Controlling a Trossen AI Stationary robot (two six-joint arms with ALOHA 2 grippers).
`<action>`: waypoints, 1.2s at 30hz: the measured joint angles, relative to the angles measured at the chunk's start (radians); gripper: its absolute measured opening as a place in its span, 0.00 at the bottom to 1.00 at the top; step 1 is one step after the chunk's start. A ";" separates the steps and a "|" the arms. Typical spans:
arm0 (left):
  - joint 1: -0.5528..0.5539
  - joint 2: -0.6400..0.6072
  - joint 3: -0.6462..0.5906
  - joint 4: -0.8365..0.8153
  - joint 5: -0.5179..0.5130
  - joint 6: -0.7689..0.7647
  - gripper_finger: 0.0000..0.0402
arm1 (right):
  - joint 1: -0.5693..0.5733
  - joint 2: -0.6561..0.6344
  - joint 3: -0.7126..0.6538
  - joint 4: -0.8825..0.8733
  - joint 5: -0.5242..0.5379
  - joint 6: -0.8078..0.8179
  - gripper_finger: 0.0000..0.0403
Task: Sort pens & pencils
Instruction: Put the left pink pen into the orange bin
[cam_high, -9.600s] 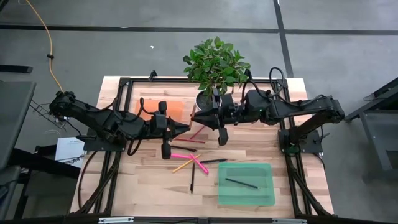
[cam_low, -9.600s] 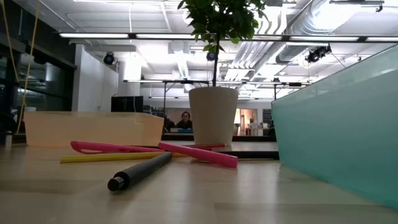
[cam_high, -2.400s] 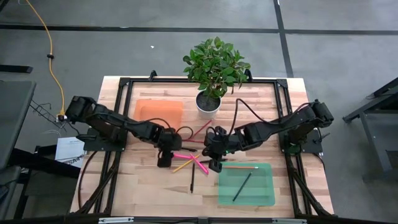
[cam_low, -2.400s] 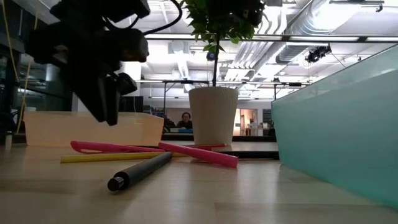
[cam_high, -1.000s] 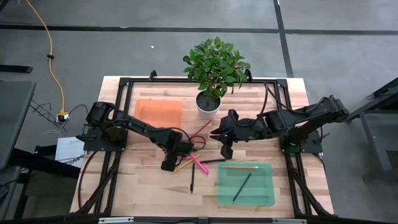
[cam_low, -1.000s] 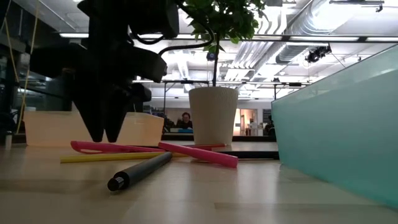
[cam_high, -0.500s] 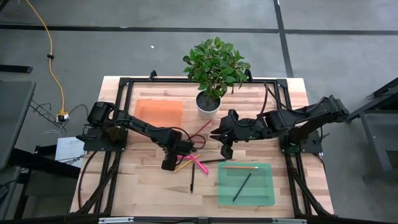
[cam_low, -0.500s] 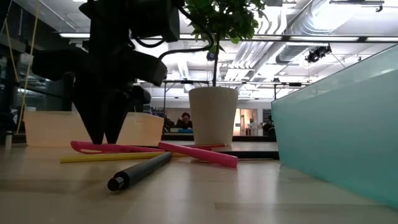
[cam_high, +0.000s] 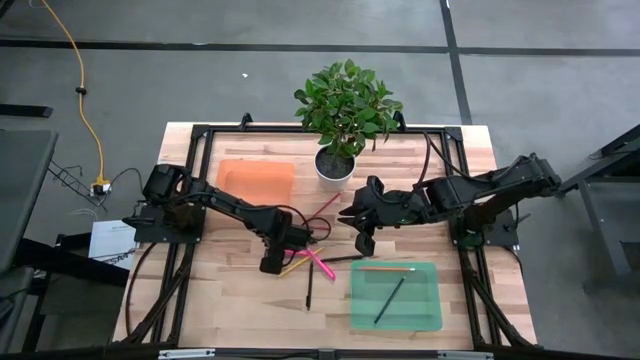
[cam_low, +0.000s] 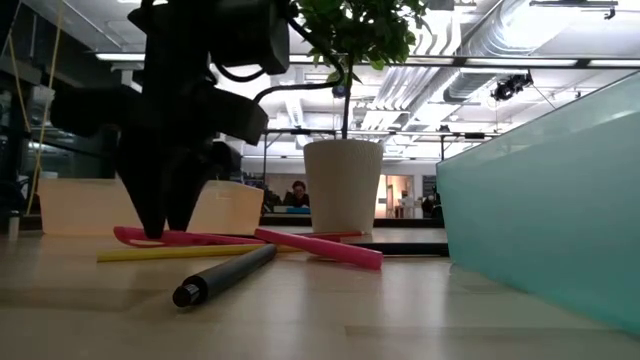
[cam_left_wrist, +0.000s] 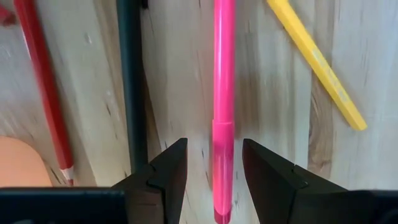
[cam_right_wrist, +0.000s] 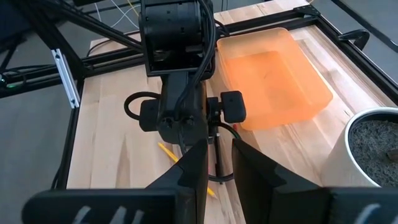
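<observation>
A pink pen (cam_left_wrist: 224, 93) lies on the wood table among other sticks. A black pen (cam_left_wrist: 127, 81) and a red pencil (cam_left_wrist: 43, 93) lie on one side of it, a yellow pencil (cam_left_wrist: 314, 62) on the other. My left gripper (cam_high: 280, 252) stands open, pointing down. One finger stands on each side of the pink pen's end, with a gap on both sides, its tips (cam_low: 163, 232) low over the table. My right gripper (cam_high: 362, 240) hovers above the table's middle, open by a narrow gap (cam_right_wrist: 219, 152), with nothing in it.
A green tray (cam_high: 395, 296) at the near right holds an orange pencil (cam_high: 385, 268) and a dark one (cam_high: 388, 300). An orange tray (cam_high: 256, 180) and a potted plant (cam_high: 342, 160) stand at the far side. A second pink pen (cam_high: 320, 263) and a black pen (cam_high: 308, 288) lie nearby.
My left gripper has sunk far down toward the pink pen and opened. The pens and pencils on the table lie where they were, but an orange pencil now lies in the green tray and the dark one there has turned.
</observation>
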 joint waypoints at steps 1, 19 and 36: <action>0.000 0.005 0.000 0.001 0.002 0.000 0.35 | 0.000 0.000 0.000 0.000 0.000 0.000 0.16; 0.000 0.025 0.001 0.000 0.010 0.000 0.23 | 0.000 0.000 0.000 -0.007 0.000 -0.008 0.16; -0.001 0.021 0.041 -0.018 0.045 0.004 0.14 | 0.000 0.000 0.000 -0.007 0.000 -0.015 0.16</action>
